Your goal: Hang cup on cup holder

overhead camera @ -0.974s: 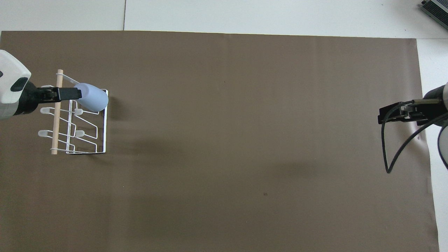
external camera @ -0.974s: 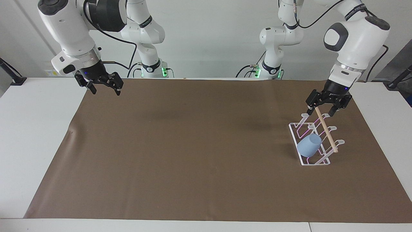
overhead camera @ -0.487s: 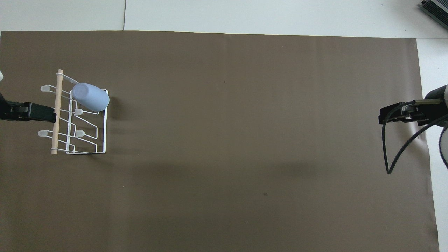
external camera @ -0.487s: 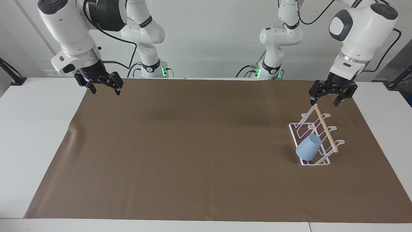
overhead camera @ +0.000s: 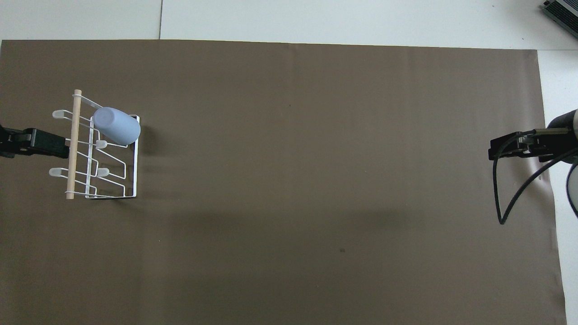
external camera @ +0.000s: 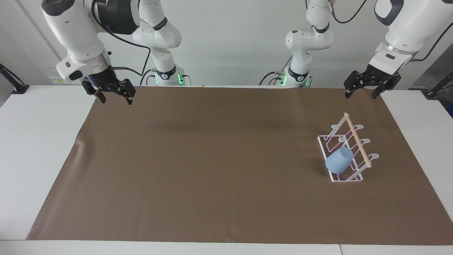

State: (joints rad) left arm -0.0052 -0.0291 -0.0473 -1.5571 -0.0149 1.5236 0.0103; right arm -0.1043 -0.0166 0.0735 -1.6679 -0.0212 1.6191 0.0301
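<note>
Table [external camera: 28, 148] first: on my screens its white top fills both views, and a brown mat [external camera: 219, 166] covers most of it, with a small wrinkle at the mat's left edge in the facing view.

Next down in size, I have the cup holder [external camera: 348, 152] at the right of the facing view and at the left of the overhead view [overhead camera: 101, 151]. It stands on the mat toward the left arm's end of the table, its white wire base flat and its slanted prongs rising to a wooden dowel [external camera: 357, 144] along the top.

I see the left claw [external camera: 364, 89] at the upper right of the facing view, up in the air over the mat's edge by the robots and well apart from the holder. Its fingers are spread and it grips nothing. In the overhead view only its dark tip shows at the left edge [overhead camera: 43, 143].

I see the right claw [external camera: 114, 95] at the upper left of the facing view, hanging over the mat's corner, also spread and carrying nothing. The overhead view puts it at the right edge [overhead camera: 515, 149], with a black cable looping below it.

Smallest, the cup [external camera: 339, 160] is light blue and sits tilted on a prong of the holder, on the part of the rack farthest from the robots, untouched by either claw.
</note>
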